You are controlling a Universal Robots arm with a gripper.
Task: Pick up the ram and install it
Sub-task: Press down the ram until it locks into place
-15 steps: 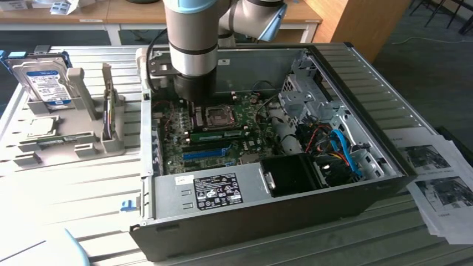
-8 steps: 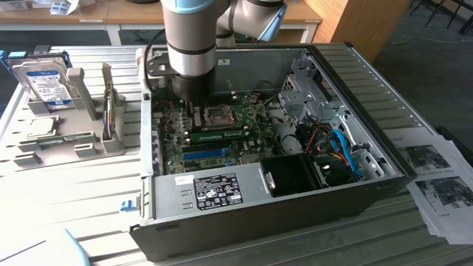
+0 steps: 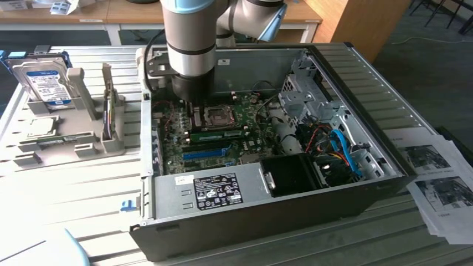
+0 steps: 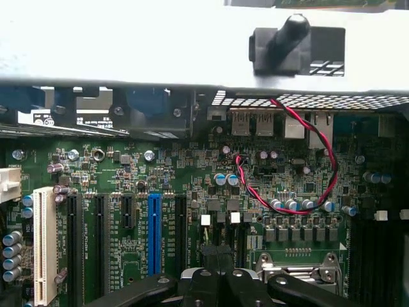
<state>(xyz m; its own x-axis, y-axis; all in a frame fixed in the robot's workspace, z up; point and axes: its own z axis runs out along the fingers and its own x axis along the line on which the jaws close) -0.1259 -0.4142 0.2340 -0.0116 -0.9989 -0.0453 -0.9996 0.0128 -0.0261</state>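
Gripper is closed, fingers together, holding nothing, positioned low over the motherboard inside the open computer case, close to the CPU socket. The ram lies seated in a slot just beside the socket. A hard drive stands in the holder outside the case.

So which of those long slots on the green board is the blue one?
The blue slot stands near one end of the row of upright slots. Its neighbours are black, and the one at the other end is white. The exterior view shows it too.
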